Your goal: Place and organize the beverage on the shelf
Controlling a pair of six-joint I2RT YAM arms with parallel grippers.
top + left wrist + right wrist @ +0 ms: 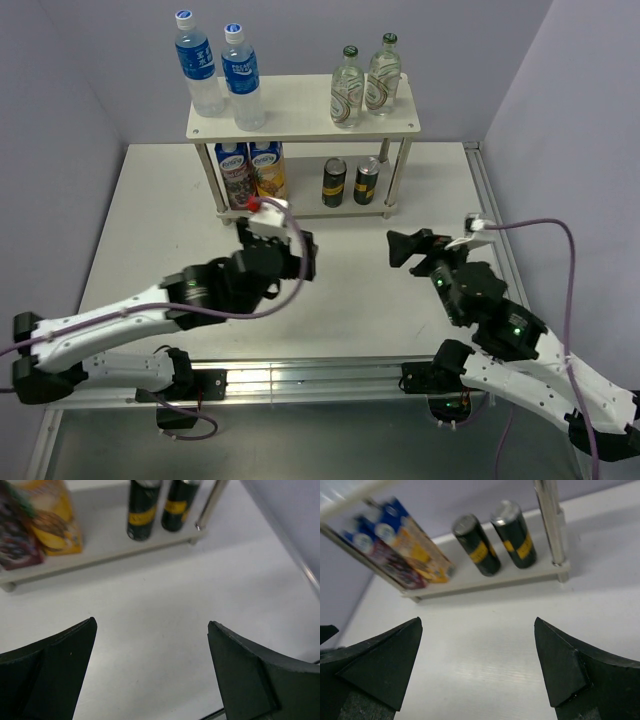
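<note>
The two-tier beige shelf (300,122) stands at the back of the table. Two blue-capped water bottles (220,75) stand on its top left, two green-capped glass bottles (363,83) on its top right. Two dark cans (350,181) stand on the lower board, also in the left wrist view (157,505) and right wrist view (495,542). My left gripper (280,240) is open and empty in front of the shelf; its view shows bare table between the fingers (152,625). My right gripper (405,248) is open and empty, right of centre (477,622).
Two colourful drink cartons (250,172) stand on the lower board's left side, also in the left wrist view (35,525) and right wrist view (400,545). A silver shelf leg (550,522) stands right of the cans. Walls enclose the table at back and sides.
</note>
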